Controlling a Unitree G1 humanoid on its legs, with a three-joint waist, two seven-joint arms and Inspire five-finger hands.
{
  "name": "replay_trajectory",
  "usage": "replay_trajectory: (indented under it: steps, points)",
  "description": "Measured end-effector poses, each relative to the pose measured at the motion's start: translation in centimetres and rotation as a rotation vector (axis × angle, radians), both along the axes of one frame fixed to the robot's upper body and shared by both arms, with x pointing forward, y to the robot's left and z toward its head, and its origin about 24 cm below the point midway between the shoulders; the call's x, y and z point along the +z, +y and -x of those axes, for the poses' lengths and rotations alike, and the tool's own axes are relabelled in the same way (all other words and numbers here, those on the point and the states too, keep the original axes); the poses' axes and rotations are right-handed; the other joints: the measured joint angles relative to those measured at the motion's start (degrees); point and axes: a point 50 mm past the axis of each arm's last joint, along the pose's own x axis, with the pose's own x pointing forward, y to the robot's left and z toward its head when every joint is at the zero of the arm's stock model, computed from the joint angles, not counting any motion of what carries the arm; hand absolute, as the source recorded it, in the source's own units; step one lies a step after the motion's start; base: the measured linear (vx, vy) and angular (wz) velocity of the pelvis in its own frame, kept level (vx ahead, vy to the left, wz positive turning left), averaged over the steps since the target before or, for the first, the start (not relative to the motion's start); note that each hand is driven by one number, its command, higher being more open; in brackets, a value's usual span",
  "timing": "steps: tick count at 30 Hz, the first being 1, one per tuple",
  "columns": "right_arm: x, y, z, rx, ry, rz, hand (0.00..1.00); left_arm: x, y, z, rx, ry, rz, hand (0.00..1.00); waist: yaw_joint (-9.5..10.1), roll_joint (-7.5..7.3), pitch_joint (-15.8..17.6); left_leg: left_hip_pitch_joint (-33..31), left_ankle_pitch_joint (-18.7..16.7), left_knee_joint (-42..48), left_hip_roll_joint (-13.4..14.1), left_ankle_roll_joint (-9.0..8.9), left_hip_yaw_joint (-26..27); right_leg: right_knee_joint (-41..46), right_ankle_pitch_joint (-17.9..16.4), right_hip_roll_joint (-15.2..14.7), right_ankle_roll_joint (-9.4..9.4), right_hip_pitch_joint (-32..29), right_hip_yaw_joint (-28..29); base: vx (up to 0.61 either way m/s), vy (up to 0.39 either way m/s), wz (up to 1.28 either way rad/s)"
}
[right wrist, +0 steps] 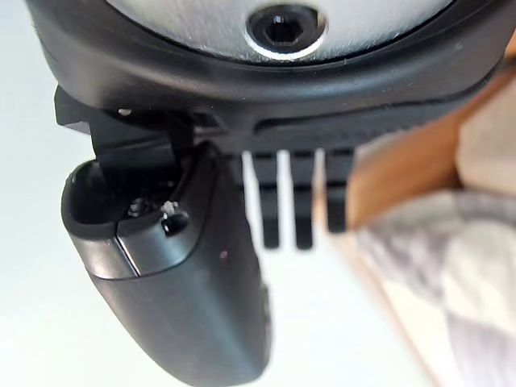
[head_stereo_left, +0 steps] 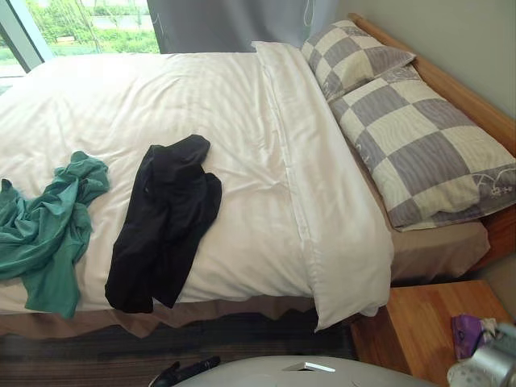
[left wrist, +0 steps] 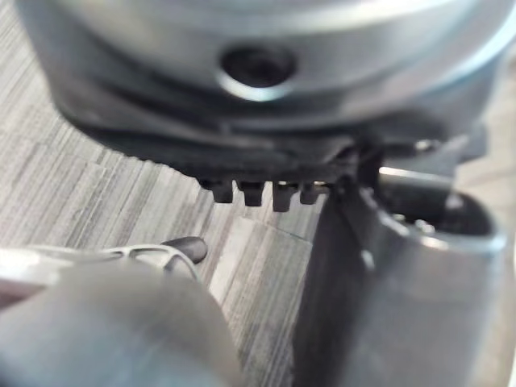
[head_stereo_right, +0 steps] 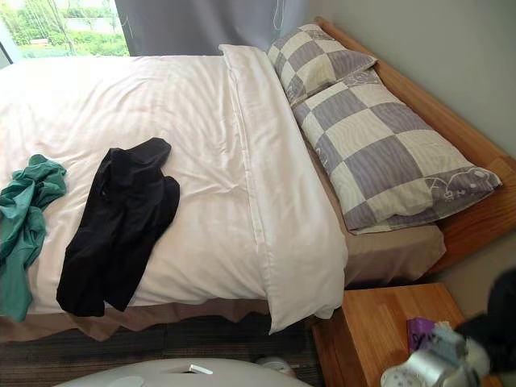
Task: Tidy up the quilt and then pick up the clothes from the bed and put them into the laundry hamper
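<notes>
The white quilt (head_stereo_left: pixel 201 121) lies spread flat over the bed, its top edge folded back in a band (head_stereo_left: pixel 298 161) below the pillows. A black garment (head_stereo_left: pixel 165 222) lies crumpled on the quilt near the bed's front edge. Left of it, a green garment (head_stereo_left: pixel 48 226) hangs partly over that edge. My left hand (head_stereo_left: pixel 185 372) hangs low in front of the bed over the carpet, fingers (left wrist: pixel 260 193) relaxed and holding nothing. My right hand (head_stereo_right: pixel 493 318) is held by the nightstand, its fingers (right wrist: pixel 297 201) straight and empty.
Two grey-and-cream checked pillows (head_stereo_left: pixel 419 145) lie against the wooden headboard (head_stereo_left: pixel 459 89) at the right. A wooden nightstand (head_stereo_left: pixel 419 322) with a small purple item (head_stereo_left: pixel 466 334) stands at the lower right. Grey striped carpet (head_stereo_left: pixel 121 351) runs along the bed's front. A window (head_stereo_left: pixel 89 24) and curtain (head_stereo_left: pixel 226 24) are behind the bed.
</notes>
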Motion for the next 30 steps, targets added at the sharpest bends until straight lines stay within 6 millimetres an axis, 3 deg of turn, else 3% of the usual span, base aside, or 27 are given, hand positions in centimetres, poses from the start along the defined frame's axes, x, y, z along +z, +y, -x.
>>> replay_trajectory:
  steps: [2,5,10,13,18,20,24,26,30]
  points:
    - [1.6,0.6,-3.5,0.218,-0.006,0.075,0.00,0.0,0.0,-0.3,-0.038,-0.001,-0.004,1.00,0.05,0.03,0.07,-0.99,0.64,0.02,-0.04,0.07,-2.18,-0.05,-0.36,-0.26,-0.09,-0.10,-1.79,-0.02,-0.041,0.45]
    - [3.1,1.6,-6.3,0.355,-0.029,0.119,0.00,0.0,-0.1,-0.6,-0.071,0.001,-0.007,1.00,0.73,0.45,0.28,-1.72,1.26,0.18,0.02,0.18,-4.57,-0.05,-0.65,-0.41,-0.17,0.13,-3.94,0.00,-0.044,0.40]
    - [4.9,2.3,-8.8,0.398,-0.183,0.060,0.00,0.1,-0.4,-1.6,-0.140,-0.013,-0.023,1.00,1.52,1.33,1.36,-4.55,2.53,0.23,-0.41,0.81,-9.74,-0.14,-1.04,-1.25,0.01,-0.20,-8.73,0.00,-0.024,0.55]
    - [6.5,2.3,-10.0,0.380,-0.245,0.043,0.00,0.3,-1.0,-3.3,-0.199,-0.039,-0.015,1.00,1.61,3.16,3.38,-7.24,3.37,0.27,-1.32,1.67,-11.89,0.31,-1.03,-2.35,0.07,-2.01,-10.61,-0.04,0.013,0.39]
    - [9.1,2.3,-11.6,0.297,-0.366,-0.016,0.00,0.9,-2.1,-6.9,-0.281,-0.152,-0.010,1.00,1.49,6.66,10.98,-12.01,4.47,1.89,-3.16,3.22,-12.99,6.25,-2.43,-4.88,0.95,-8.28,-10.73,-0.05,0.067,0.16]
    - [8.9,2.6,-11.9,0.283,-0.354,-0.046,0.00,1.2,-3.0,-8.0,-0.275,-0.217,0.005,1.00,1.66,8.50,14.01,-14.15,4.72,2.00,-4.50,3.62,-12.75,12.42,-5.10,-7.01,1.58,-13.29,-9.75,-0.05,0.070,0.08]
    - [6.3,4.5,-12.1,0.338,-0.266,-0.109,0.00,1.5,-3.2,-8.8,-0.222,-0.269,0.012,1.00,1.79,9.30,16.65,-16.44,4.70,2.07,-5.91,3.63,-10.74,19.81,-8.31,-9.36,1.77,-19.95,-7.05,0.00,0.028,-0.13]
    - [4.8,5.6,-11.8,0.362,-0.241,-0.138,0.00,1.7,-3.0,-9.4,-0.225,-0.284,0.001,1.00,1.76,8.90,17.63,-17.20,4.69,2.39,-5.81,3.62,-9.37,21.33,-8.77,-9.34,1.43,-21.86,-6.02,0.04,-0.029,-0.27]
    - [3.8,7.6,-11.8,0.420,-0.261,-0.160,0.00,2.4,-2.5,-11.5,-0.236,-0.328,-0.034,1.00,1.66,5.92,20.39,-17.08,2.23,6.17,-4.05,2.97,-5.48,22.04,-9.03,-7.71,1.07,-21.94,-3.45,0.02,-0.061,-0.40]
